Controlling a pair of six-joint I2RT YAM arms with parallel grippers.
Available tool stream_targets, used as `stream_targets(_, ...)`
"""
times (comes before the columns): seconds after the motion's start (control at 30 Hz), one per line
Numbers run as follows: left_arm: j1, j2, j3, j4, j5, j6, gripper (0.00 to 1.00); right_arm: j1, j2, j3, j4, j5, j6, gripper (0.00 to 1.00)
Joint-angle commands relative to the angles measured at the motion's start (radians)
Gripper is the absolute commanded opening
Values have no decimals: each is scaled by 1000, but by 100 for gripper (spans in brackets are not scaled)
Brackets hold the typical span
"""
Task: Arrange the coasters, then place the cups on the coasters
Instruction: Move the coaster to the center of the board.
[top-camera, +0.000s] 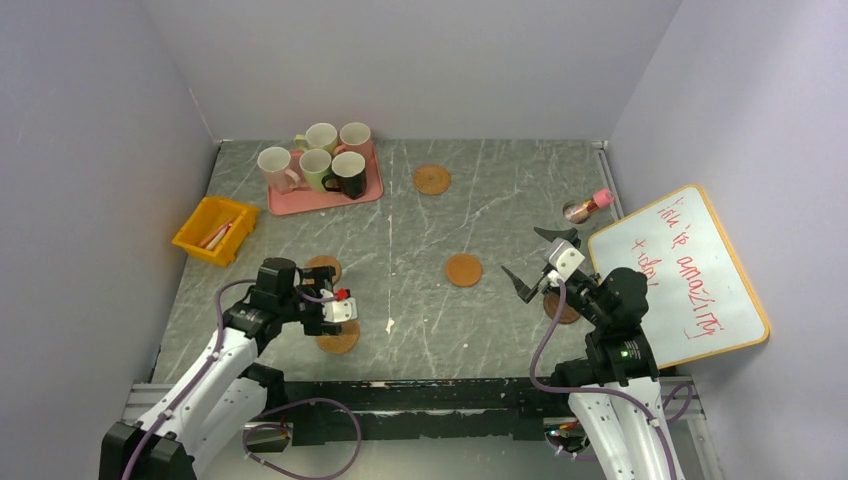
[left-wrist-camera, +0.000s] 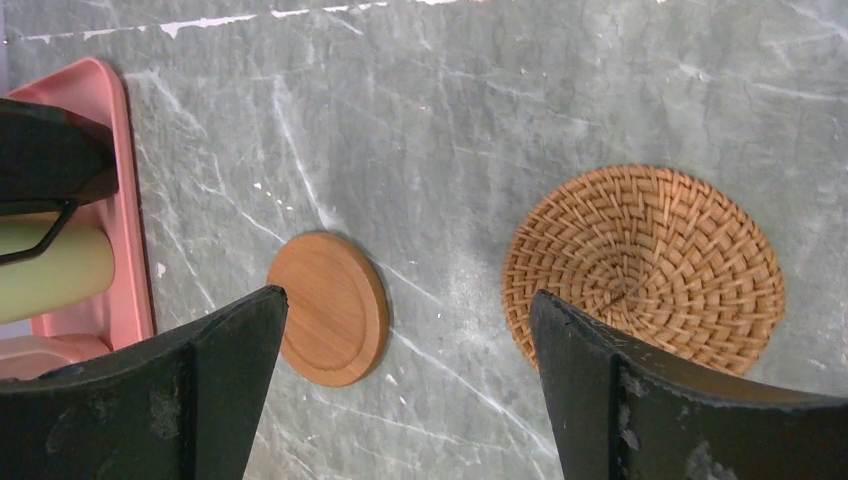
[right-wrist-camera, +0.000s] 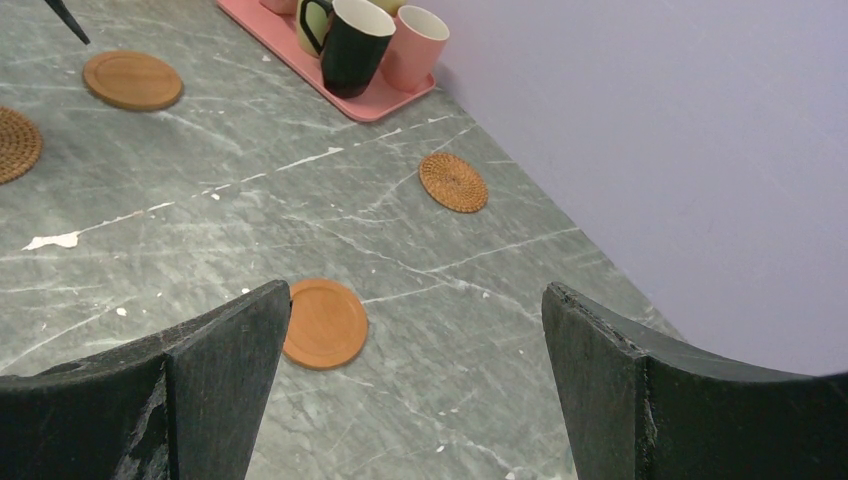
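Five cups stand together on the pink tray (top-camera: 300, 203) at the back left: two pink (top-camera: 277, 165), two yellow-green (top-camera: 320, 136) and one black (top-camera: 349, 173). Coasters lie scattered on the table: a woven one (top-camera: 431, 179) at the back, a smooth one (top-camera: 463, 269) in the middle, and a dark one (top-camera: 562, 310) partly under the right arm. My left gripper (top-camera: 335, 302) hangs open over bare table between a smooth coaster (left-wrist-camera: 328, 310) and a woven coaster (left-wrist-camera: 645, 265). My right gripper (top-camera: 535, 258) is open and raised, holding nothing, with the middle coaster (right-wrist-camera: 323, 322) by its left finger.
A yellow bin (top-camera: 215, 229) sits at the left edge. A whiteboard (top-camera: 680, 275) leans at the right, with a small pink-lidded jar (top-camera: 588, 205) just behind it. Walls close in the table on three sides.
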Motion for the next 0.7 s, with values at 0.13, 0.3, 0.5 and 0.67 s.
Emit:
stream_targets(0.13, -10, -12, 5, -177, -40, 141, 96, 4, 0, -6, 22, -24, -25, 100)
stream_targets(0.3, -21, -14, -69, -83, -64, 131, 96, 4, -10, -13, 27, -22, -26, 100)
stream_targets(0.5, -59, 54, -121, 87, -88, 53, 96, 4, -5, -16, 26, -24, -33, 100)
stream_targets(0.67, -151, 183, -111, 237, -207, -28, 96, 4, -10, -21, 28, -29, -38, 100)
